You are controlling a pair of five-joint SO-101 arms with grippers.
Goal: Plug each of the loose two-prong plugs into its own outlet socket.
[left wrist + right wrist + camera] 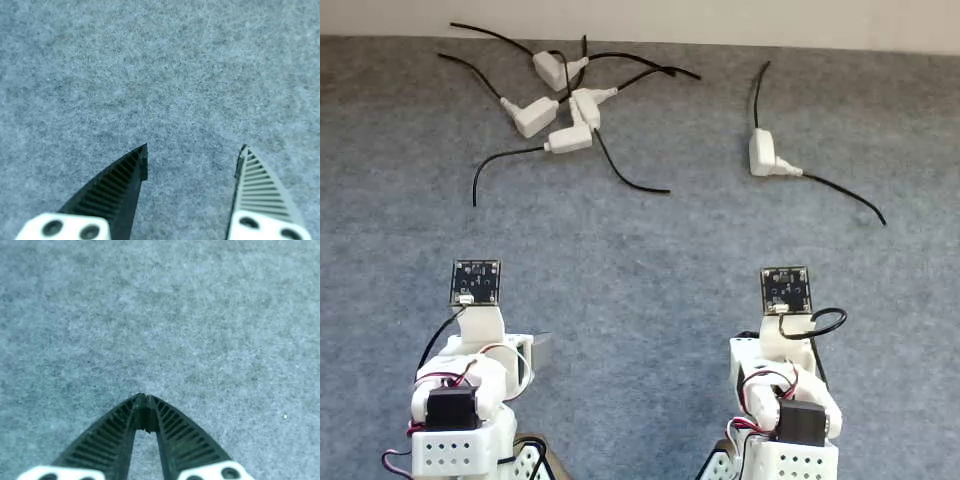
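Note:
Several white plug and socket pieces with black cords lie tangled at the far left of the grey carpet, among them one (551,70), another (534,116) and a third (570,139). A joined white plug and socket pair (765,154) lies apart at the far right. Both arms sit folded at the near edge, far from the pieces. My left gripper (192,155) is open over bare carpet, one finger black, one pale. My right gripper (145,401) is shut, its black tips touching with nothing between them.
Black cords trail out from the left cluster, one curving toward the middle (630,180). Another cord (845,195) runs right from the lone pair. A pale wall edge (720,20) bounds the carpet at the far side. Grey carpet (640,260) lies between arms and pieces.

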